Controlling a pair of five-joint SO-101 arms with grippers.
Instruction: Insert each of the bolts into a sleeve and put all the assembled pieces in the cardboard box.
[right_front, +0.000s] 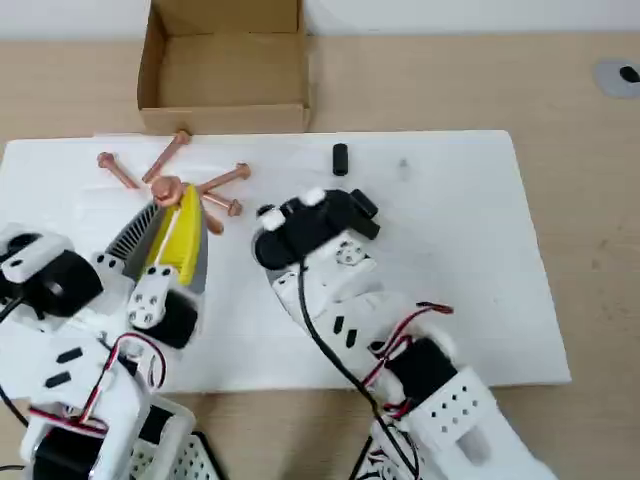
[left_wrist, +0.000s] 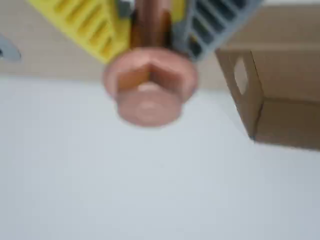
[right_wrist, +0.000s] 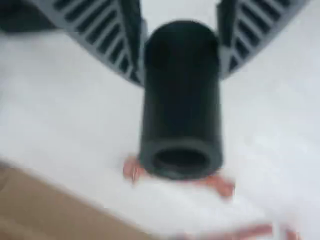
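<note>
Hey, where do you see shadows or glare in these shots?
High view: soft, even light, only faint shadows on the sheet, no glare. Left wrist view: a pale sheen on the bolt head. Right wrist view: the sleeve has its bore in shade.

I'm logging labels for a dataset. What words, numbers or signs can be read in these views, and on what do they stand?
None can be read.
The box, the held bolt and the held sleeve show no print.
A faint mark on the white sheet is too small to tell.
</note>
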